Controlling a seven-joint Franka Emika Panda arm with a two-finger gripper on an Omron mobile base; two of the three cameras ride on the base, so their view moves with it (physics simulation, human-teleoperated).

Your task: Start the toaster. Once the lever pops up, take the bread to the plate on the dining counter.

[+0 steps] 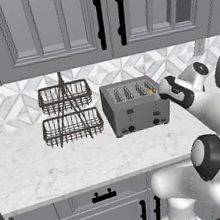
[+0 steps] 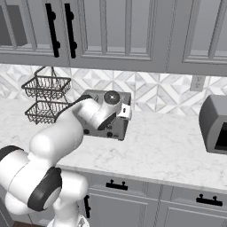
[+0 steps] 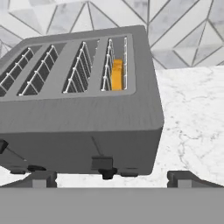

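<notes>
A white marble worktop [image 1: 64,160] runs under grey wall cabinets [image 1: 43,32]. On it, a boxy grey toaster [image 1: 134,107] stands just beside a two-tier wire basket rack [image 1: 68,113] at its 9 o'clock. The gripper [image 3: 109,180] hovers near the toaster's front, jaws spread apart and empty. A slice of bread [image 3: 117,74] sits in the toaster's slot at 3 o'clock, its orange edge showing.

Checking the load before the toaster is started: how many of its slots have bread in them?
1. The toaster has four slots; the bread sits in the rightmost slot in the hand view. The other three look empty.
</notes>
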